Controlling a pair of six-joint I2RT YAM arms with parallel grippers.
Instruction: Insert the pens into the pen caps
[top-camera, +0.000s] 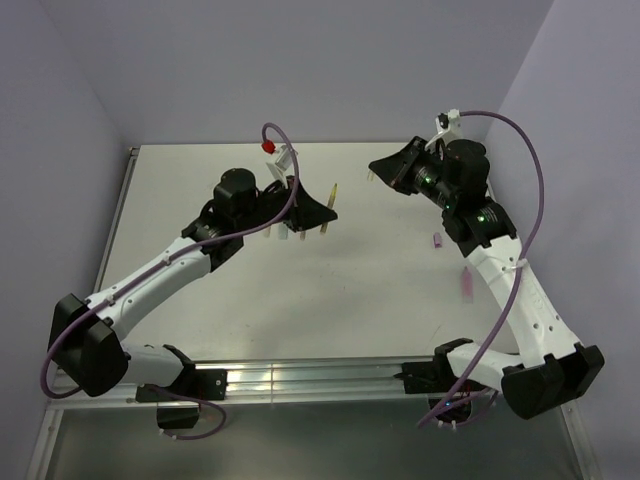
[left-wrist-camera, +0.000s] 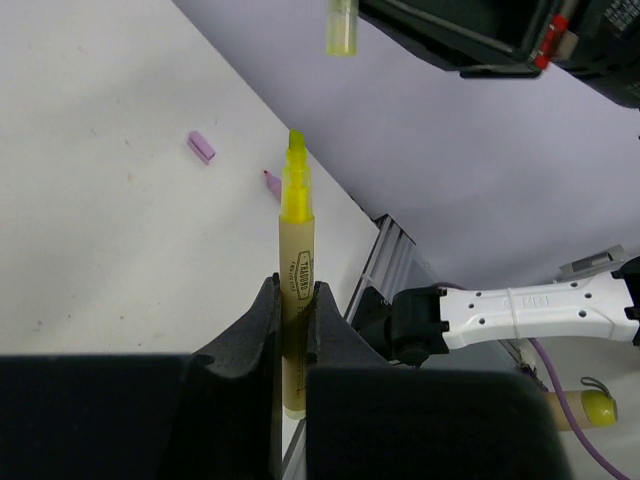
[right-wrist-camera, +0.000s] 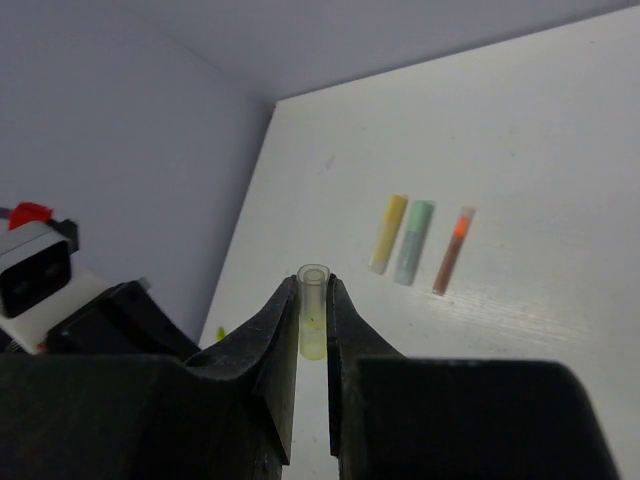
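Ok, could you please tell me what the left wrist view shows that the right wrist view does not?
Only the left wrist view: the left gripper shut on the yellow pen, and the purple cap lying on the table. Only the right wrist view: a yellow-orange pen, a mint pen and an orange-red pen lying side by side. Both: the yellow cap clamped in the right gripper.
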